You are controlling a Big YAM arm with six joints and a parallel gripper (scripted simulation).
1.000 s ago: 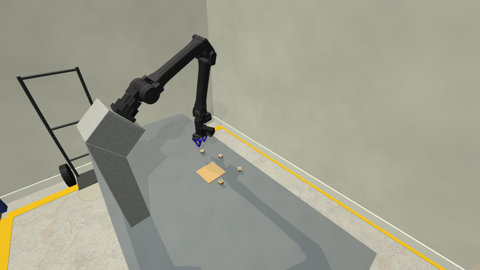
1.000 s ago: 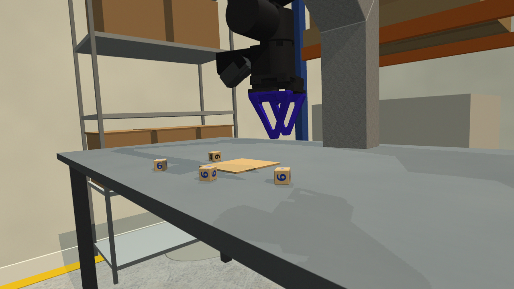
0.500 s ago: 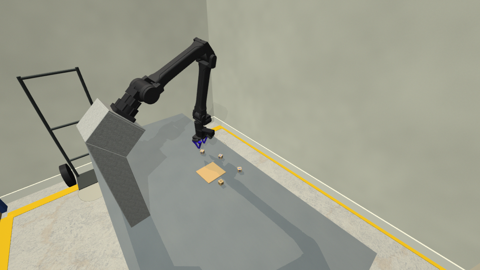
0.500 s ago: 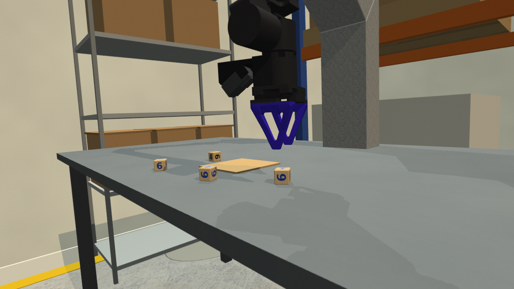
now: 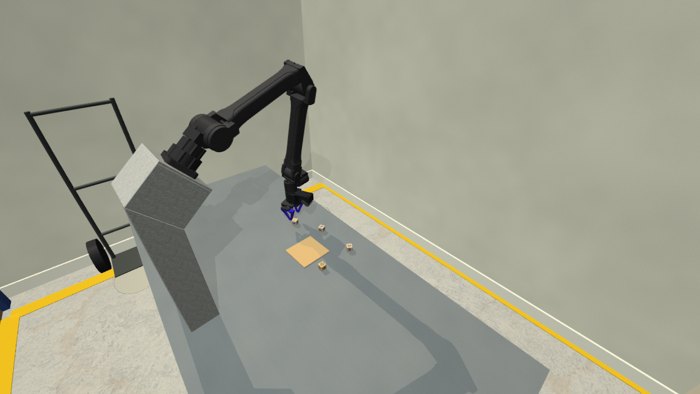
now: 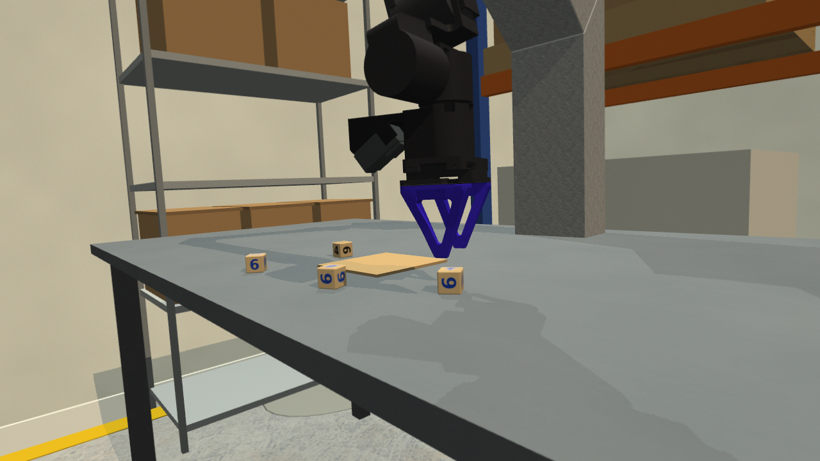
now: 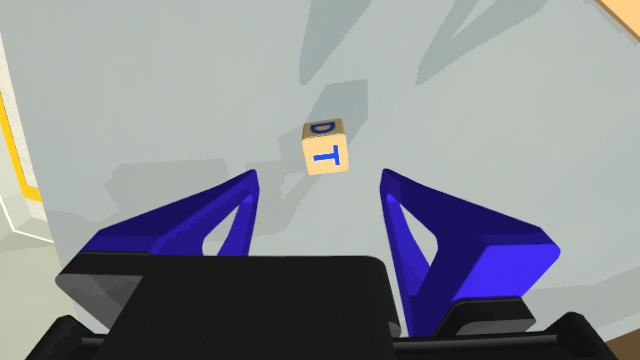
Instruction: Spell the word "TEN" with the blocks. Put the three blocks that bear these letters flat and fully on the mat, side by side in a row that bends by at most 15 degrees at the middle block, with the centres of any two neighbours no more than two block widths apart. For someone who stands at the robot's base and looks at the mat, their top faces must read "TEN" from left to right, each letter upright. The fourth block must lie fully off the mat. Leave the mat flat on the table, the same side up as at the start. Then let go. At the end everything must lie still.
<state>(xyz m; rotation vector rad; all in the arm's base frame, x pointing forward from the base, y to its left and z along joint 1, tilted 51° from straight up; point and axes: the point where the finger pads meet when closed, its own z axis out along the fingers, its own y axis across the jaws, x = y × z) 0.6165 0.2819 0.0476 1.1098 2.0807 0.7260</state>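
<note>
The block with a blue T on top (image 5: 294,221) (image 6: 450,280) (image 7: 325,156) lies on the grey table, off the tan mat (image 5: 307,250) (image 6: 389,262) (image 7: 625,15). My gripper (image 5: 291,211) (image 6: 450,252) (image 7: 319,179) is open and empty. It points straight down, and its blue fingertips hang just above the T block. Three more wooden blocks lie off the mat around it: one (image 5: 321,227) (image 6: 332,276) near the T block, one (image 5: 349,247) (image 6: 255,262) further out, and one (image 5: 321,265) (image 6: 342,248) at the mat's other side. I cannot read their top letters.
The grey slanted pedestal (image 5: 166,220) (image 6: 556,114) that bears the arm stands at the table's side. The table's front edge (image 6: 229,321) runs close to the outer blocks. A metal shelf rack (image 6: 143,114) and a hand truck (image 5: 73,181) stand off the table.
</note>
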